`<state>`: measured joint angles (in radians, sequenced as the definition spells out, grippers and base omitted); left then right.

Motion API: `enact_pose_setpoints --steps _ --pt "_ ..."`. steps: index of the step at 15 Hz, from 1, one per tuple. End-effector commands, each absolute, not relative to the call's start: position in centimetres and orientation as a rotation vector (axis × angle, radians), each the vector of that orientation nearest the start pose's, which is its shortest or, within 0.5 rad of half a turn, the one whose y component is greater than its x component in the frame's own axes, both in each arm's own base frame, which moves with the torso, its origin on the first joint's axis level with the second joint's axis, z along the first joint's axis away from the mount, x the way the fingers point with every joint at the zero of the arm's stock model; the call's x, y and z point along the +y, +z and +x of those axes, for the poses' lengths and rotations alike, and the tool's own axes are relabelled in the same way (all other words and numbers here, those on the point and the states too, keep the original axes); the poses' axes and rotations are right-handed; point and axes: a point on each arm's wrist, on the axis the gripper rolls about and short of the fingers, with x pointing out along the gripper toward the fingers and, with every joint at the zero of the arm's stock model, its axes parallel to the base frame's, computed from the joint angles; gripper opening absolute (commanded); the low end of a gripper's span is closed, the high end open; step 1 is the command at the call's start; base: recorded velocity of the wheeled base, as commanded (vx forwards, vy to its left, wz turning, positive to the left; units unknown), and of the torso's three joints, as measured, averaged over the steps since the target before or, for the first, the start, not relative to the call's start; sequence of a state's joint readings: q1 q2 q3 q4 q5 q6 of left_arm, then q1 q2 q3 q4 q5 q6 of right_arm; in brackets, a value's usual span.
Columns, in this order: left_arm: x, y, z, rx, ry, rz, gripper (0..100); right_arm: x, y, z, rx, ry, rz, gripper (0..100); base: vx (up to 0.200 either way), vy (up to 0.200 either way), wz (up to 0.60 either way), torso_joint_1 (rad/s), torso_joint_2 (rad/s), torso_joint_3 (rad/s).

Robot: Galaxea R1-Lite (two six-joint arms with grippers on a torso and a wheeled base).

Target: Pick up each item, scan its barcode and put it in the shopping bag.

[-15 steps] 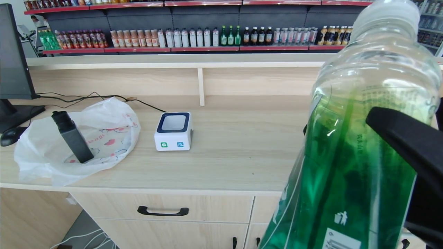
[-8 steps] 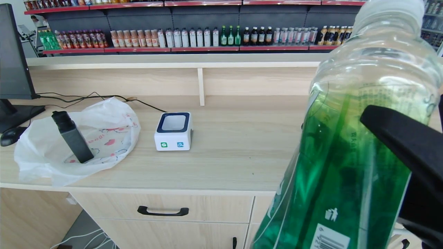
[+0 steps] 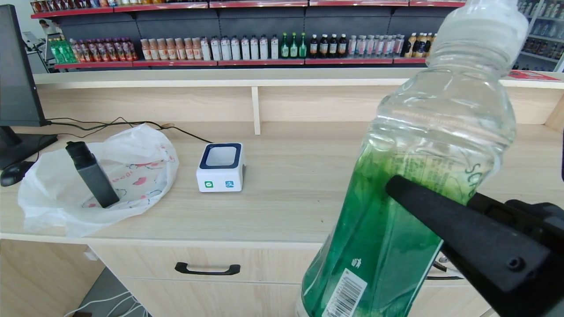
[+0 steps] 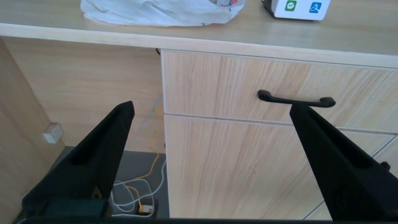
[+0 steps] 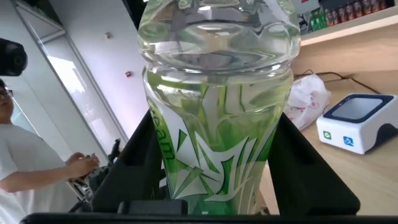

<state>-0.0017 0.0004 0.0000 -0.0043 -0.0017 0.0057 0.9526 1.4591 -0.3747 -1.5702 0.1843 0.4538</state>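
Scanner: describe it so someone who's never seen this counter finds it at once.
On the wooden counter, look right of the white shopping bag. The scanner is the small white box with a navy-framed top window and two coloured icons in front.

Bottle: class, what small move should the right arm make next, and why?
Probably carry the bottle left and down toward the scanner, turning its barcode toward it. The right gripper holds the bottle up off the counter, well to the right of the scanner, and the barcode faces the head camera.
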Motion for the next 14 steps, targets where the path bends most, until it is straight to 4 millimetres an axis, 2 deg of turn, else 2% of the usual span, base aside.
enact_pose_setpoints --steps 1,3,5,7,10,12,14 --pt "0.0 7.6 -2.3 -0.005 -0.003 0.006 100 17.3 21.3 12.5 -0.199 1.169 0.506 0 0.000 0.000 0.00 0.000 0.00 0.000" --pt "0.0 7.6 -2.3 -0.005 -0.003 0.006 100 17.2 20.7 13.5 -0.226 1.114 0.415 0 0.000 0.000 0.00 0.000 0.00 0.000" --pt "0.0 7.6 -2.3 -0.005 -0.003 0.006 100 15.7 20.2 15.7 -0.278 0.972 0.295 0 0.000 0.000 0.00 0.000 0.00 0.000" --pt "0.0 7.6 -2.3 -0.005 -0.003 0.006 100 12.6 19.7 18.6 -0.317 0.754 0.164 0 0.000 0.000 0.00 0.000 0.00 0.000" --pt "0.0 7.6 -2.3 -0.005 -0.003 0.006 100 7.9 19.7 21.5 -0.349 0.497 0.049 0 0.000 0.000 0.00 0.000 0.00 0.000" --pt "0.0 7.6 -2.3 -0.003 -0.003 0.009 100 6.5 20.5 22.7 -0.390 0.420 0.016 0 0.000 0.000 0.00 0.000 0.00 0.000" --pt "0.0 7.6 -2.3 -0.003 -0.003 0.008 100 5.8 20.4 23.5 -0.385 0.378 -0.001 0 0.000 0.000 0.00 0.000 0.00 0.000"
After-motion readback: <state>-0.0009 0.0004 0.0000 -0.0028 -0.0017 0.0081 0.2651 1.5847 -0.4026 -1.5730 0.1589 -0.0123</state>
